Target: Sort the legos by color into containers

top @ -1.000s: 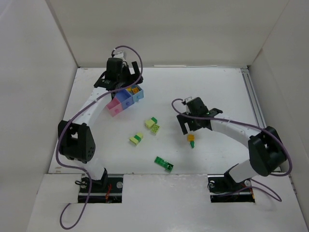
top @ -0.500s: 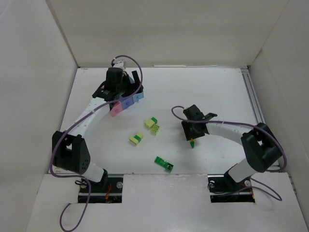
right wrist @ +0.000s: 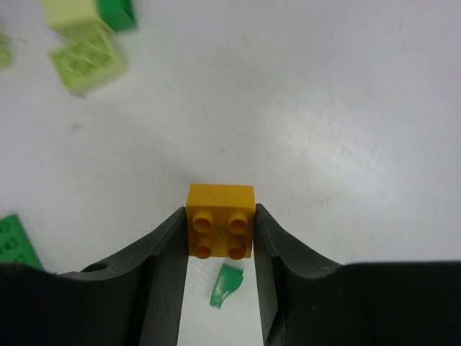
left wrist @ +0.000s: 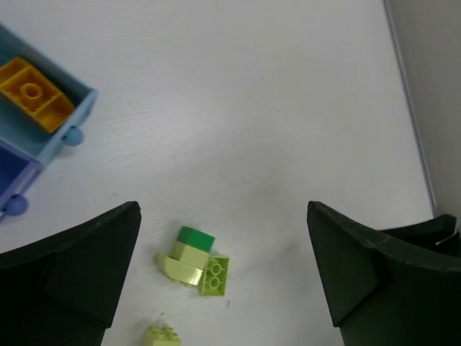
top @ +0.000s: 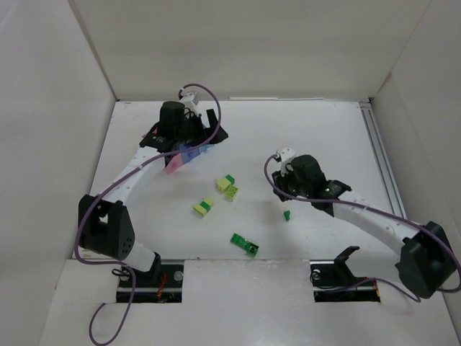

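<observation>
Between the right gripper's (right wrist: pixel 219 212) closed-in fingers sits an orange-yellow brick (right wrist: pixel 220 225), studs facing the camera. It is clamped by its two side walls and held above the table (right wrist: pixel 346 108), with a small dark green piece (right wrist: pixel 226 284) lying below it. The pinch looks narrow, so a quick swing could twist the brick or let it slip out. Its likely home is the light blue bin (left wrist: pixel 68 119), which already holds an orange brick (left wrist: pixel 32 92) and is well apart across the table. The left gripper (left wrist: pixel 222 210), jaws spread wide and holding nothing, hangs right by those bins. The arms could collide there, or a nudge could shove the bins or drop the brick into the darker blue neighbour (left wrist: pixel 14 180).
</observation>
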